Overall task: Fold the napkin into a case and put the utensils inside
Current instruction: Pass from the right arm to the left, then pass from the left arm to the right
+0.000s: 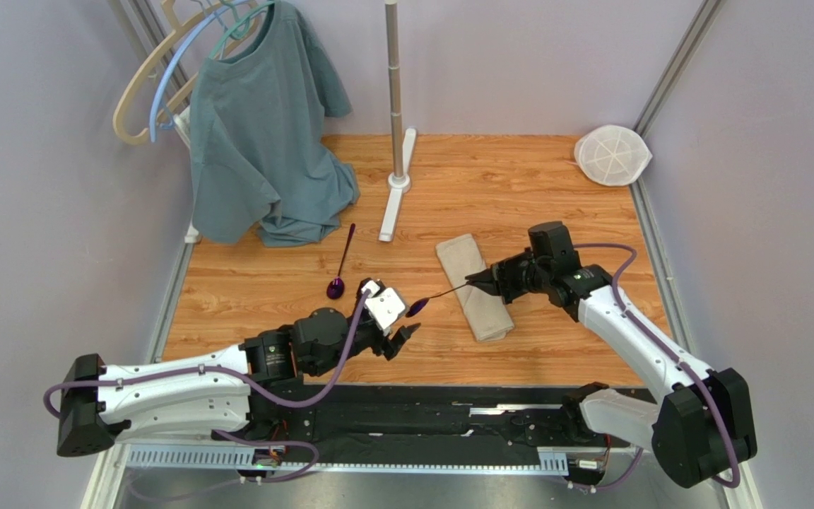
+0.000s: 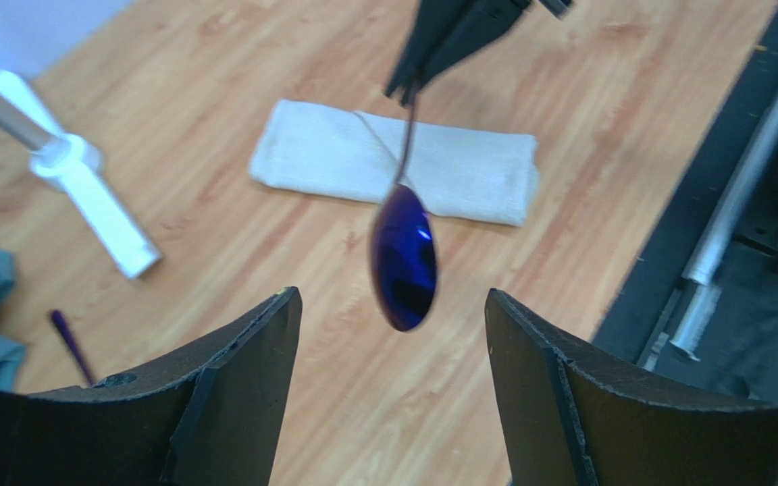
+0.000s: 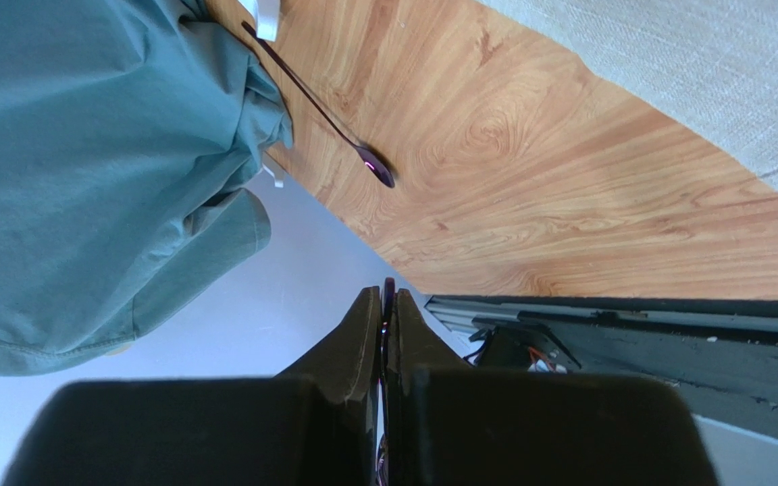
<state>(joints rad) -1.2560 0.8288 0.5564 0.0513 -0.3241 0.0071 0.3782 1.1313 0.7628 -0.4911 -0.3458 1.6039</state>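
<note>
The napkin, folded into a narrow beige case (image 1: 473,286) (image 2: 464,177) (image 3: 687,71), lies on the wooden table right of centre. My right gripper (image 1: 477,280) (image 3: 387,294) is shut on the thin handle of one purple spoon (image 1: 418,308), holding it in the air over the case's left edge. Its bowl (image 2: 404,258) hangs between the fingers of my left gripper (image 1: 406,315) (image 2: 392,295), which is open and touches nothing. The second spoon (image 1: 340,265) (image 3: 327,116) lies on the table left of the case, near the T-shirt.
A grey-green T-shirt (image 1: 263,138) on hangers (image 1: 157,74) spills onto the back left of the table. A grey pole on a white base (image 1: 393,180) stands at the back centre. A white mesh disc (image 1: 612,154) leans in the back right corner.
</note>
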